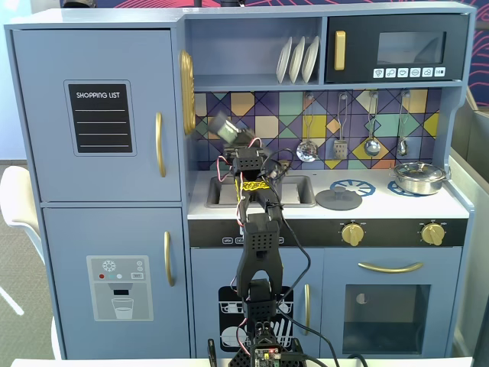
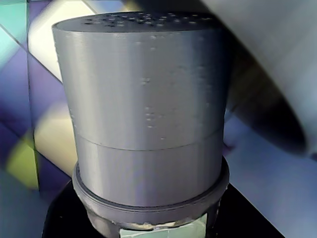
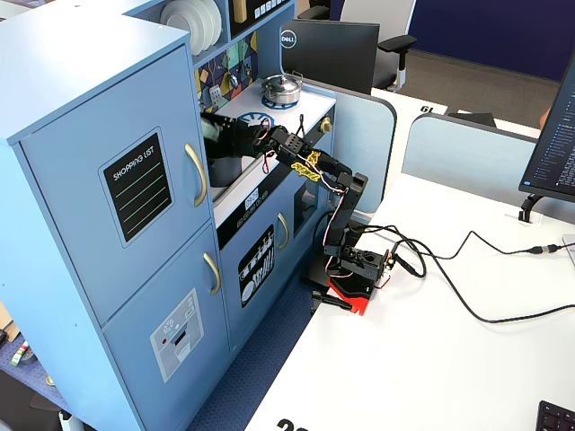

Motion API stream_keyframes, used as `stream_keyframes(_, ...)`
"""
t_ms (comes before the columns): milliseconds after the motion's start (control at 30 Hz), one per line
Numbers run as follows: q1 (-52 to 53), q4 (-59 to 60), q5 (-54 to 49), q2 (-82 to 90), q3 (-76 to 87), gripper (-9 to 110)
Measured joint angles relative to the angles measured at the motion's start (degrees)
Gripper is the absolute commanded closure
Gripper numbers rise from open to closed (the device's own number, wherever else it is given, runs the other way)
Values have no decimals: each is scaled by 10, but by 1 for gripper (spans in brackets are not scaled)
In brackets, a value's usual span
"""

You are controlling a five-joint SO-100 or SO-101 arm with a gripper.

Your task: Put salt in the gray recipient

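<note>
The salt [image 2: 148, 99] is a gray cylinder with small holes in its top, and it fills the wrist view; a strip of pale green label shows at its foot. My gripper [image 2: 153, 224] is shut on its lower part, with black jaws on both sides. In a fixed view the salt [image 1: 227, 128] hangs tilted in the gripper [image 1: 233, 139], above the left part of the toy sink [image 1: 294, 191] and in front of the tiled back wall. From the side, the gripper [image 3: 225, 136] reaches into the kitchen niche. The gray recipient shows only in part.
A flat gray knobbed lid [image 1: 341, 199] lies on the counter right of the sink. A shiny steel pan [image 1: 418, 177] stands on the far right burner. Utensils [image 1: 372, 145] hang on the back wall. The fridge cabinet [image 1: 99, 115] closes off the left side.
</note>
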Motion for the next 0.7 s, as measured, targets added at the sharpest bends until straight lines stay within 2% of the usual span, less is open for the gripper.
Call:
stream_keyframes(200,-18,-24,-11,-20,-37,101)
stream_keyframes(367,1,84,4,-20,-33,101)
stream_keyframes(467,13,108,4,-19,-5,101)
stream_keyframes(700,5,-26,-22,-19,20,101)
